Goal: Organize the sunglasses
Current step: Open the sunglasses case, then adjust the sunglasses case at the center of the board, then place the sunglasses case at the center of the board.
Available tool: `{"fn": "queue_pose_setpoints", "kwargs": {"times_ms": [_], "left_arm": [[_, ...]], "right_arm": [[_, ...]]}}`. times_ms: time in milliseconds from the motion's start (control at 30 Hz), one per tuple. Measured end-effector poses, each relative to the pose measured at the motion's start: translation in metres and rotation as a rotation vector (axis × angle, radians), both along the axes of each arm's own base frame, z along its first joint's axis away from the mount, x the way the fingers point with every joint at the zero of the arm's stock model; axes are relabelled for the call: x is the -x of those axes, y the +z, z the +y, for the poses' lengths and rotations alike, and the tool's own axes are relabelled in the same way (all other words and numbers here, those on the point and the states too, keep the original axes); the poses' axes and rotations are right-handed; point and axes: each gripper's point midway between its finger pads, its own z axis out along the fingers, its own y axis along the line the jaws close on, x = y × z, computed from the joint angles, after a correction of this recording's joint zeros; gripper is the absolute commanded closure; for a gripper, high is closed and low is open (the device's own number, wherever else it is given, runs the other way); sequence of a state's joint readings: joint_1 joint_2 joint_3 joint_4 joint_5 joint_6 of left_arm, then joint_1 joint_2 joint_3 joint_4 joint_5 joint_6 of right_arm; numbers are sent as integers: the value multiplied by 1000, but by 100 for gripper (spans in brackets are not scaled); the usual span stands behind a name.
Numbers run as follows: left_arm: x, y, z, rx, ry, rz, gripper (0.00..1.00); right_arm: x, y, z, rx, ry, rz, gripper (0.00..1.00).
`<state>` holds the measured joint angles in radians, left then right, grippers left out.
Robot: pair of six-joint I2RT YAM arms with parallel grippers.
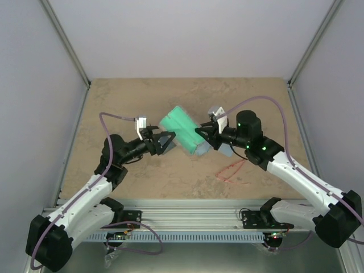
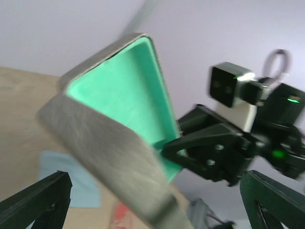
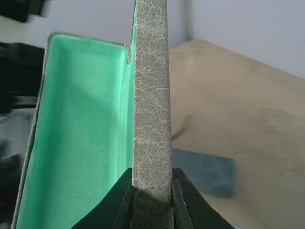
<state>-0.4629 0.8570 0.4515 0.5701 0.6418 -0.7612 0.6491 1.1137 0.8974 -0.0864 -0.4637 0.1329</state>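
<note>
- Right gripper (image 3: 151, 176) is pressed onto the grey wall of an open case (image 1: 181, 131), pinching that edge between its fingers. The mint-green lining faces to one side.
- Left gripper (image 1: 166, 142) has its jaws spread wide at the case's other end. It seems to grip nothing.
- We see the case held up over the middle of the table (image 1: 131, 102), between the two arms. The lining that shows is bare.
- We see the red-framed sunglasses (image 1: 230, 170) lying flat on the table, near the right forearm and apart from the case.
- We find no black pair in any view.
- A light blue cloth (image 3: 205, 171) lies on the table below the case.
- We judge the step in hand to be readying the case for a pair.
- Next, we think, the case should be set down lining-up. The free left gripper could then reach the thin red frame without snagging the right arm.
</note>
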Motion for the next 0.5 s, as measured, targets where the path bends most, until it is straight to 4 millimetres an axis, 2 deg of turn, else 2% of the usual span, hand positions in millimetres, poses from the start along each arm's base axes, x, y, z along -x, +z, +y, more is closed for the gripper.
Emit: {"fn": "queue_pose_setpoints", "kwargs": {"times_ms": [133,300,400,500], "left_arm": [[-33,-30,15,-102,195,95,1],[-54,-85,17,-253,260,219,21],[-60,-130,13,-344,247,334,35],[-58,-171,8,-425,226,448,44]], "right_arm": [[-40,-19,-17,106,-211,-11,94],[-83,-59,-39,273,-420,17,94],[-90,-81,-48,347,-469,50,93],[-86,-88,-51,375,-467,70,92]]}}
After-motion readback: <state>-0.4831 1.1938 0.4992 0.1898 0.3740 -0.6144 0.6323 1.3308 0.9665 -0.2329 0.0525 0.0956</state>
